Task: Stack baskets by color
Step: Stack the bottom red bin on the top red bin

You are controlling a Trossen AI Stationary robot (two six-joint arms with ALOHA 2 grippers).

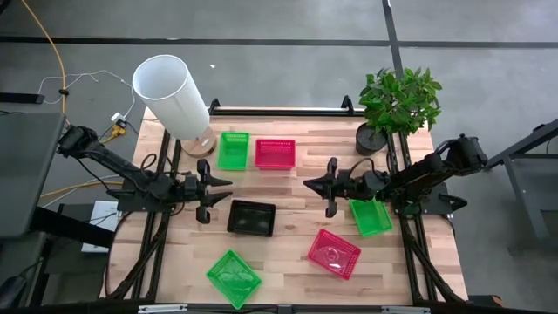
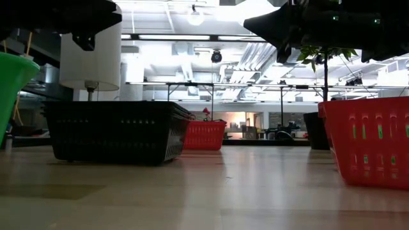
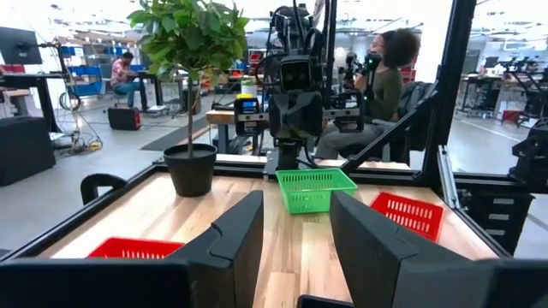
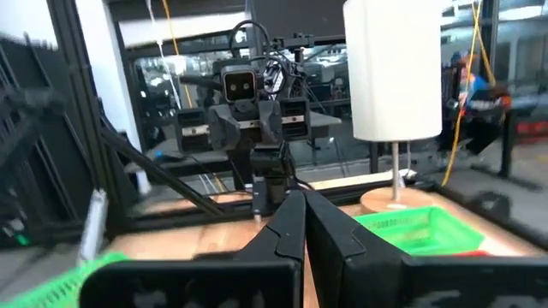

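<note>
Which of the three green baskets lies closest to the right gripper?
The green basket just beside the right gripper, under that arm; the other green ones sit by the white cylinder and at the front edge.

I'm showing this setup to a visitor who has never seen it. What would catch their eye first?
Probably the bright baskets scattered over the wooden table: green baskets and pink baskets at the back and front, with a black basket in the middle. Next, the tall white cylinder at the back left corner and the potted plant at the back right. The left gripper and right gripper face each other above the table's centre, holding nothing.
</note>
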